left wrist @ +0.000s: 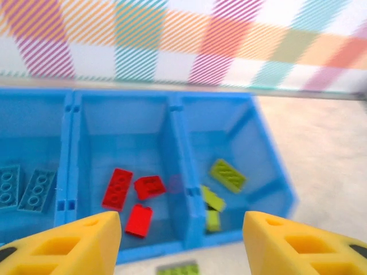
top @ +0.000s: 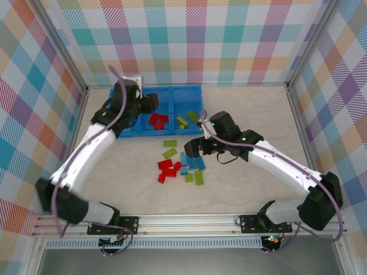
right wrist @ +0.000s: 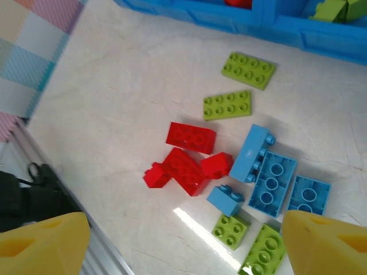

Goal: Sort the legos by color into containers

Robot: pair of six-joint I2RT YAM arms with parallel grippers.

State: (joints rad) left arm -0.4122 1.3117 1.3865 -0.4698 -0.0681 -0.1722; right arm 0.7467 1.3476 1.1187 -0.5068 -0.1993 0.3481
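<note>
Left gripper (left wrist: 183, 232) open, empty, above the tray (left wrist: 178, 143) at the far side. Right gripper (right wrist: 180, 229) open, empty, hovers over loose legos (right wrist: 218, 166) mid-table. They lie just near-left of it, so the right arm is nearer for the next pick.

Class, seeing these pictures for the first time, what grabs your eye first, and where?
The bright blue tray at the far edge of the table, with blue, red and lime bricks in separate compartments. Then the loose heap of bricks mid-table, in the same colours. The open left gripper hangs over the tray, the open right gripper by the heap.
</note>
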